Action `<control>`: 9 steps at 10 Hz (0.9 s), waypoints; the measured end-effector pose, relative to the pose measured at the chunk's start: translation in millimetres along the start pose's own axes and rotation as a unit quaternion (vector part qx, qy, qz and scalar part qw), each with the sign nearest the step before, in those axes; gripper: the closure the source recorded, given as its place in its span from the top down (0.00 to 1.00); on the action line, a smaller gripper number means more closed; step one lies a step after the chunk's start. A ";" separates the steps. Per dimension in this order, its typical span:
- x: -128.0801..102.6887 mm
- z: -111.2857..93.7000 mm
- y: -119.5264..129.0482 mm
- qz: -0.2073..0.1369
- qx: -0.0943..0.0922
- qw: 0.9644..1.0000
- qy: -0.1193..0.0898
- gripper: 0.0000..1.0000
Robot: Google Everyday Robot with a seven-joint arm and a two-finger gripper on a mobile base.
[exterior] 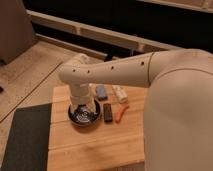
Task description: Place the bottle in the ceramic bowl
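**Op:** Status on bottle-to-bowl?

**Eng:** Not started, by my read. The bottle (pixel 119 93) lies on the bench (pixel 100 147), just right of the blue block (pixel 101 91) and apart from your pincer (pixel 82 107). Nothing grips it.

**Op:** Where's the pincer?

**Eng:** Down over the ceramic bowl (pixel 93 121), left of the other items, mostly hidden under the wrist. It stands wide, and you carry nothing that I can see.

**Op:** What's left?

**Eng:** Everything, I'd say. You need to go right to the bottle, grasp it, lift it, carry it over the bowl and release. No bottle shows in the bowl, though the wrist hides part of its inside.

**Op:** Bottle orientation?

**Eng:** Flat on its side. The long axis runs diagonally across the bench, far-left to near-right in the camera view. I can't tell which end is the narrow one. A black bar (pixel 107 112) and an orange piece (pixel 121 114) sit just nearside of it, so mind them on your approach.
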 end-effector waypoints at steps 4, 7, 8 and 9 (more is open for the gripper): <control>0.0 0.0 0.0 0.000 0.000 1.000 0.000 0.65; -0.6 -0.8 0.1 -0.001 0.000 1.000 -0.002 0.65; -2.1 -1.5 0.5 -0.003 -0.001 1.000 -0.003 0.65; -8.0 -2.2 0.6 -0.009 -0.004 1.000 -0.008 0.65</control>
